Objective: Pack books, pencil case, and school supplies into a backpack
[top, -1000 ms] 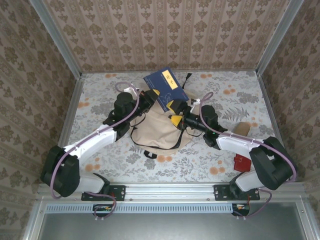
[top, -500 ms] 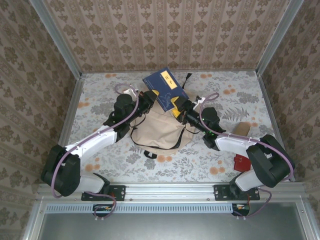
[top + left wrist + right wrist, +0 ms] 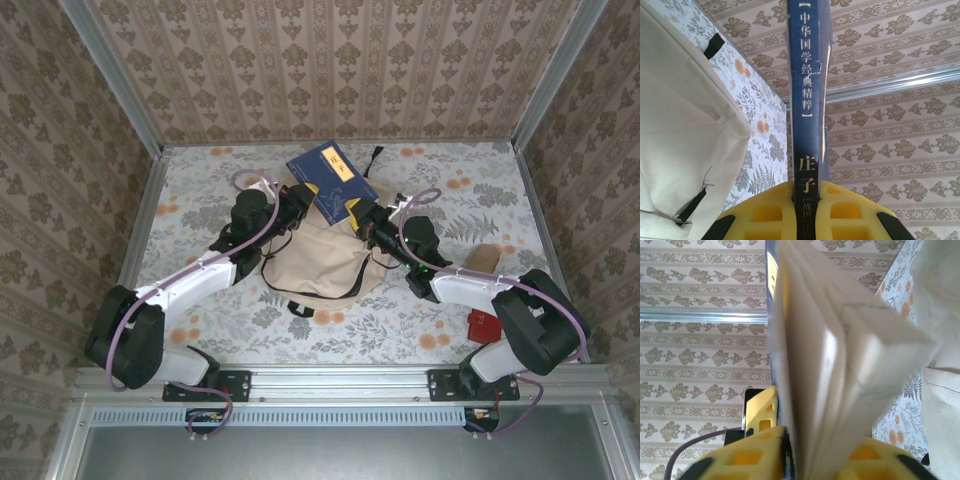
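A dark navy-blue book with a yellow label is held tilted above the far end of the beige backpack. My left gripper is shut on its spine side; the spine with gold characters stands between the yellow fingers. My right gripper is shut on the opposite side, where the pale page edges rise from between its fingers. Beige backpack fabric lies beside each gripper. The yellow book is out of view.
A small red square thing lies near the right arm's base, and a tan object sits further back on the right. Patterned walls enclose the floral tabletop on three sides. A black strap lies behind the book.
My right gripper has moved away from the backpack, up to the book's near edge, and its fingers have come together on it. The left gripper has kept its hold, and the book has shifted slightly.
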Tool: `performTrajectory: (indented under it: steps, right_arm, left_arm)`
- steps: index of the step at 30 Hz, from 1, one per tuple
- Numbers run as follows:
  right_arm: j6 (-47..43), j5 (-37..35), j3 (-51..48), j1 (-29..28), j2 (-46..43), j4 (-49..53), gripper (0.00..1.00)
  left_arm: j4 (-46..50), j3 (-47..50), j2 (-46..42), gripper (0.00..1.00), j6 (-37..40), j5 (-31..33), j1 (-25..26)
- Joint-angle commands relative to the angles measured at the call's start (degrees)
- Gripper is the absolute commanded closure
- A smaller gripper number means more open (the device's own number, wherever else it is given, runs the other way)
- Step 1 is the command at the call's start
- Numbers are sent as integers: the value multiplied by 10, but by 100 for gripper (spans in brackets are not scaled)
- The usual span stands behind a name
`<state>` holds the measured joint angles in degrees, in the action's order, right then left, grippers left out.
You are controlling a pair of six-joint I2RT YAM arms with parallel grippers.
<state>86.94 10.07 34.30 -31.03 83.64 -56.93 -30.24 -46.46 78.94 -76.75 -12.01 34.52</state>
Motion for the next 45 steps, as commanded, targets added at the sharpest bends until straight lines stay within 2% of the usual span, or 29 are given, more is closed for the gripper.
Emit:
performTrajectory:
  steps: [1, 5, 7, 12, 16, 23, 26, 33, 40, 45]
  right_arm:
    - [-42, -29, -5, -3, -30, 30, 83]
    - [-110, -39, 2, 0, -86, 161, 90]
    - [-150, -56, 7, 3, -121, 250, 92]
    - [-248, -100, 8, 25, -228, 418, 93]
    - [-304, -102, 12, 66, -303, 539, 92]
    - [-348, -101, 11, 127, -399, 671, 91]
    - [-350, -100, 7, 139, -415, 689, 91]
    - [-346, -90, 1, 156, -418, 703, 91]
    - [-351, -78, -5, 162, -421, 700, 89]
    - [-354, -71, -9, 164, -421, 697, 89]
  left_arm:
    - [9, 5, 3, 84, 7, -16, 0]
    - [108, 0, 0, 57, 46, -37, -13]
    - [173, -3, -4, 48, 86, -39, -19]
    - [336, -24, -10, 35, 218, -34, -21]
    - [474, -66, -5, 33, 333, -9, -3]
    - [688, -173, 32, 34, 486, 152, 110]
    - [728, -209, 61, 34, 515, 182, 149]
    - [779, -284, 149, 34, 543, 191, 209]
    - [824, -354, 250, 35, 571, 172, 224]
    - [870, -407, 305, 37, 573, 220, 222]
